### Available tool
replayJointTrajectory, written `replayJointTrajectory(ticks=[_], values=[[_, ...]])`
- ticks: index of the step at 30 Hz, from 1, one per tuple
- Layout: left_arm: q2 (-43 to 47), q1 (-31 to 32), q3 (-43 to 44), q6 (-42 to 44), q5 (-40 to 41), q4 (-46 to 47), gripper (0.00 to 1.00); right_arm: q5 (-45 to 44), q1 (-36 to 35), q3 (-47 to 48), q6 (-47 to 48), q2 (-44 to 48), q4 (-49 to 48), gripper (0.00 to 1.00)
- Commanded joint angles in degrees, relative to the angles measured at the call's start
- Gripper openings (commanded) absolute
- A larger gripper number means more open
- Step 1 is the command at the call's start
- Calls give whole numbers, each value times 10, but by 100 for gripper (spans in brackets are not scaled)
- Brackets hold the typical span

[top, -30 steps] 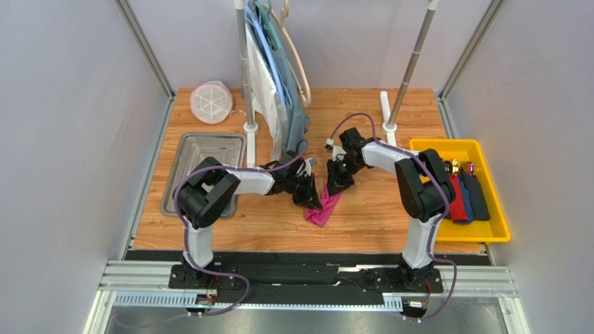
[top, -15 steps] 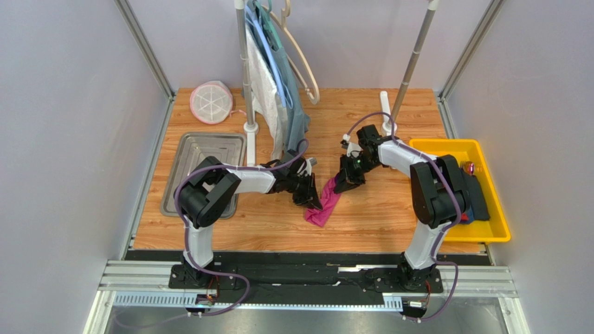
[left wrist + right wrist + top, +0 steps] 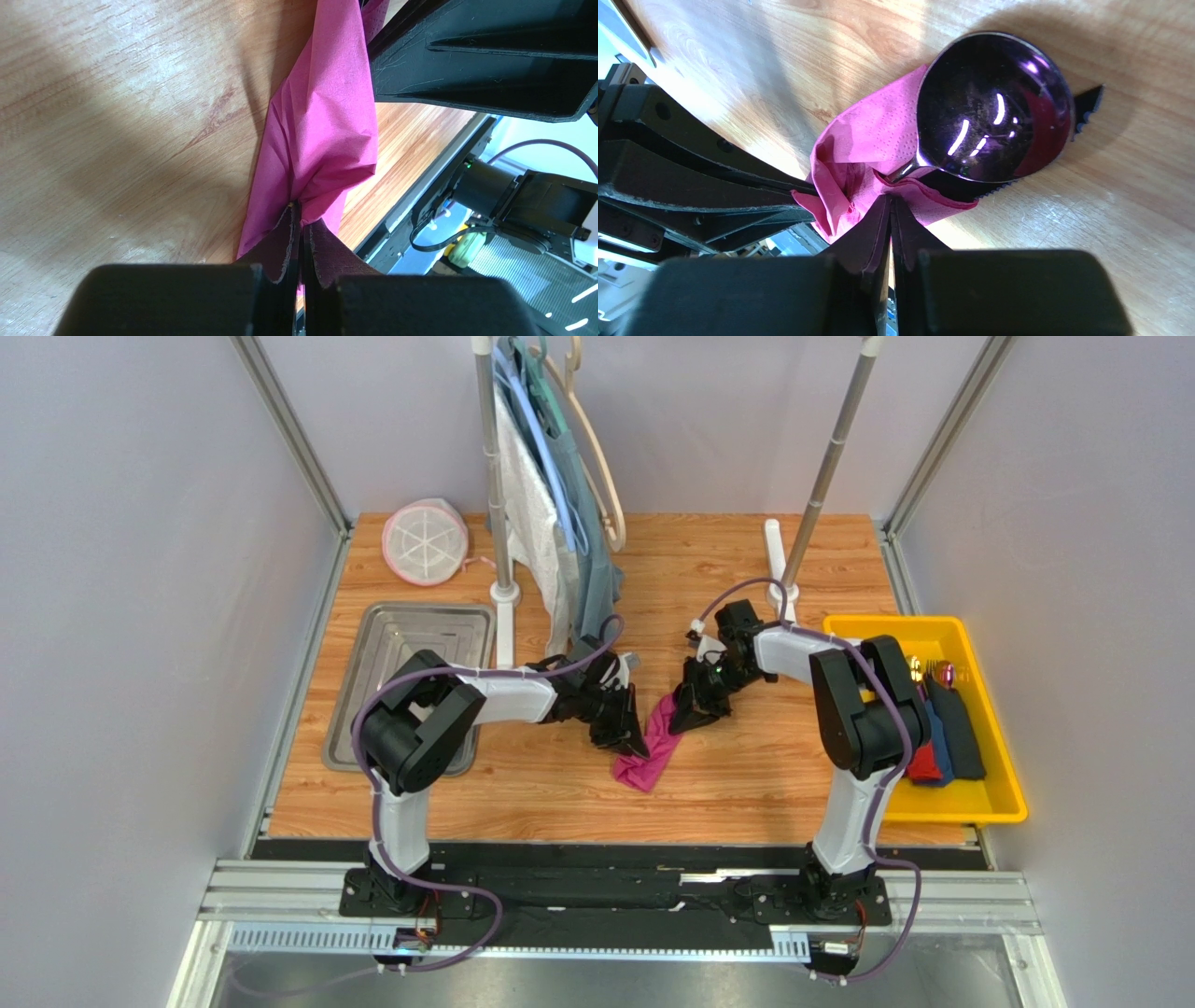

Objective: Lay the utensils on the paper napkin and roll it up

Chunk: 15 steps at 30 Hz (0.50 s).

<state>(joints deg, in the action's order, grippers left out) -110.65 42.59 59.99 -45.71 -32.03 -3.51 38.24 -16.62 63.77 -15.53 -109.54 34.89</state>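
Note:
The magenta paper napkin [image 3: 648, 756] lies crumpled and partly rolled on the wooden table between both arms. My left gripper [image 3: 636, 734] is shut, pinching one bunched end of the paper napkin [image 3: 330, 119] at its fingertips [image 3: 302, 222]. My right gripper [image 3: 686, 716] is shut on the opposite end of the paper napkin [image 3: 875, 143]. A glossy dark-purple spoon bowl [image 3: 994, 105] sticks out of that end, its neck running into the fold. Under it shows a dark serrated knife edge [image 3: 1088, 105]. The rest of the utensils is hidden inside the paper.
A yellow bin [image 3: 926, 626] at the right holds a red bundle [image 3: 922, 753], a dark blue bundle [image 3: 961, 735] and shiny cutlery [image 3: 929, 672]. A metal tray [image 3: 368, 637] sits at the left. Rack poles [image 3: 494, 504] with hanging cloths stand behind, and a white round mesh object [image 3: 425, 542] lies far left.
The right arm's wrist and forearm have swung to the right while its gripper stays on the napkin, exposing more pink paper. The left arm has held still.

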Motion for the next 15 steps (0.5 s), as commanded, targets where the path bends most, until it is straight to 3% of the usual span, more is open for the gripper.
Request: replayJointTrajectory(ticks=[1, 15], values=[[-12, 5, 12, 25, 45, -14, 0, -29, -4, -15, -7, -21, -35, 7], [40, 37, 69, -2, 19, -32, 0, -67, -5, -25, -12, -28, -31, 2]])
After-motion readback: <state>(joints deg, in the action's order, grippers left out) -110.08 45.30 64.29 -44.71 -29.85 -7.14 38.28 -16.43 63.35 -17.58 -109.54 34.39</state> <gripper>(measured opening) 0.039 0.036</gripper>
